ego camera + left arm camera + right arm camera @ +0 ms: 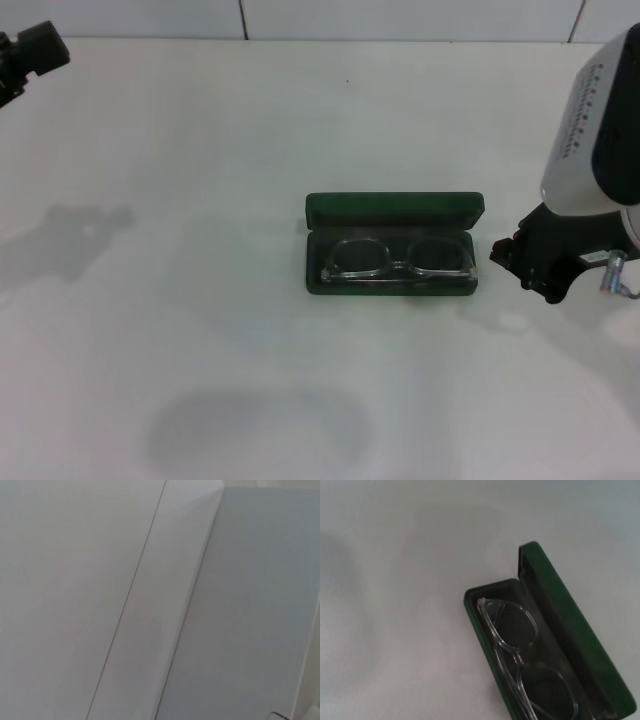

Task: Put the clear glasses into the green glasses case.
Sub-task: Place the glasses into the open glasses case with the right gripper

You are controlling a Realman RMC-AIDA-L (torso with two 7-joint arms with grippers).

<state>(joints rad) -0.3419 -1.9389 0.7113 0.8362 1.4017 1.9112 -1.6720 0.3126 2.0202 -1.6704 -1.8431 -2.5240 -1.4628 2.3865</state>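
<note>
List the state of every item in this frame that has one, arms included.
green glasses case: open, lid upright at the far side, resting on the table.
clear glasses: lying inside the case's tray, temples seemingly folded.
right gripper: just beside the case's right end, holding nothing; whether open or shut is unclear.
left gripper: parked at the table's far left corner, away from the work.
</note>
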